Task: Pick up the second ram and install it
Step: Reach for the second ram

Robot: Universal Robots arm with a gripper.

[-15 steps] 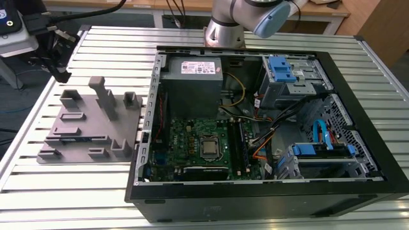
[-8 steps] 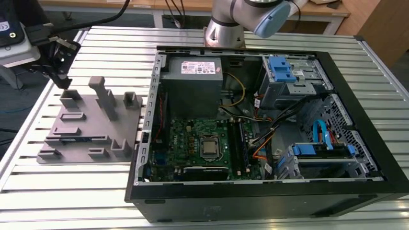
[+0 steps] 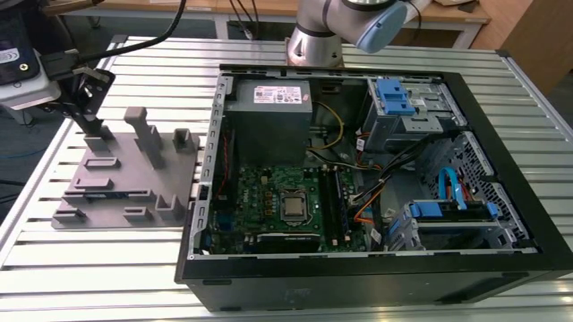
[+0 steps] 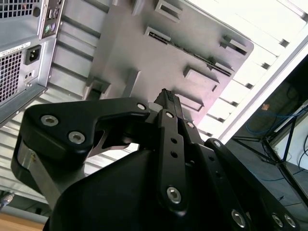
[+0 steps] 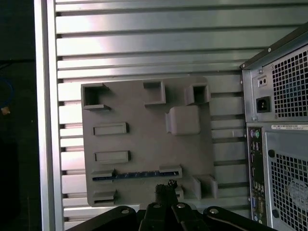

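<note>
1 black 2-fingered gripper (image 3: pixel 96 129) (image 5: pixel 166 186) hangs over 1 grey plastic holder block (image 3: pixel 117 178). Its jaws are pressed together on nothing, and its body is cut off in both wrist views. 1 dark green memory stick (image 5: pixel 137 174) stands in the block's long slot near the gripper, with just its thin top edge visible. 1 open black computer case (image 3: pixel 358 282) lies beside the block.

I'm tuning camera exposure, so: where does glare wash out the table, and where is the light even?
Second wrist view: the table slats beyond the grey holder block are blown out white. First wrist view: a bright sheen lies on some table slats. Exterior view: even light, though the computer case shades its own interior.
</note>
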